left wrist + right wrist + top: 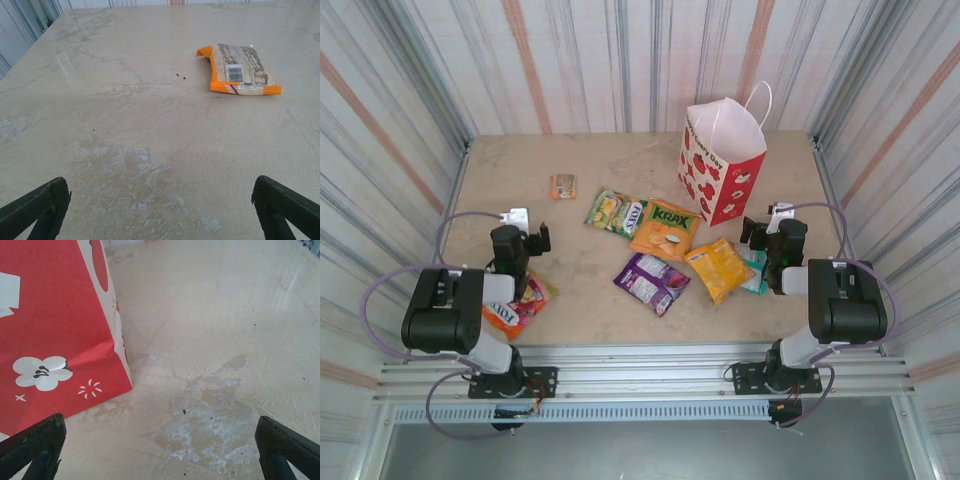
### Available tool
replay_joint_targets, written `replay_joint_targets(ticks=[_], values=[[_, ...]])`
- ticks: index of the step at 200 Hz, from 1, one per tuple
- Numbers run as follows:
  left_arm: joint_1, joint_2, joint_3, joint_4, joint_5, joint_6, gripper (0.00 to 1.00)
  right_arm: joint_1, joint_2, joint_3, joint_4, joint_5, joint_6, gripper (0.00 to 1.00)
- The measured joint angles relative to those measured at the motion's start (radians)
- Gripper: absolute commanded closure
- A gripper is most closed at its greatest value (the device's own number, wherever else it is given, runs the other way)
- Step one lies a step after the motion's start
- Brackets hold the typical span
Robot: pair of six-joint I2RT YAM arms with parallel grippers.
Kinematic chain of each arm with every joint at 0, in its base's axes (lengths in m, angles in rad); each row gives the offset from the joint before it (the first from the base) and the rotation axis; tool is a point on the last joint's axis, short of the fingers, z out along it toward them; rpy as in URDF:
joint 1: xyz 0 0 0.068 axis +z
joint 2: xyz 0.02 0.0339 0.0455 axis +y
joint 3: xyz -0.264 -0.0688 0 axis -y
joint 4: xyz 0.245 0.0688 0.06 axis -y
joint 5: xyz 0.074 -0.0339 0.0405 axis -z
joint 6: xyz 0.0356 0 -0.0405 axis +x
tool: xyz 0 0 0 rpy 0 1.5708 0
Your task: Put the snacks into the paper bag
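The word "Krax" can be read in dark green letters on the orange packet (665, 228). A barcode and lines of fine print are seen on the back of the small orange packet (240, 70), but no digits or words can be made out. Dark lettering is printed on the paper bag (735, 185), where the word "Day" can be read.

A robot test booth. Striped walls (620, 60) box in the worktop (520, 190). The left arm (450, 310) and right arm (840, 300) sit on a metal rail (650, 375).

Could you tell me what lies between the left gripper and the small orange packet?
Left wrist view: bare beige tabletop with tiny dark specks between the left gripper and small orange snack packet.
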Motion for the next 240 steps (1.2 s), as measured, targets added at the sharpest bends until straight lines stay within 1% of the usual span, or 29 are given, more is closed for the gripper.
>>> replay_joint_targets(ticks=[205,219,240], values=[[0.000,0.000,0.008,-0.019,0.007,0.000,0.01,-0.010,0.000,0.000,-0.011,-0.005,0.004,0.01],[0.000,0.000,0.008,-0.019,0.006,0.000,0.05,-0.010,0.000,0.000,-0.010,-0.008,0.004,0.01],[-0.005,-0.026,0.011,-0.051,0.002,0.002,0.05,-0.021,-0.006,0.000,-0.012,-0.016,0.007,0.01]])
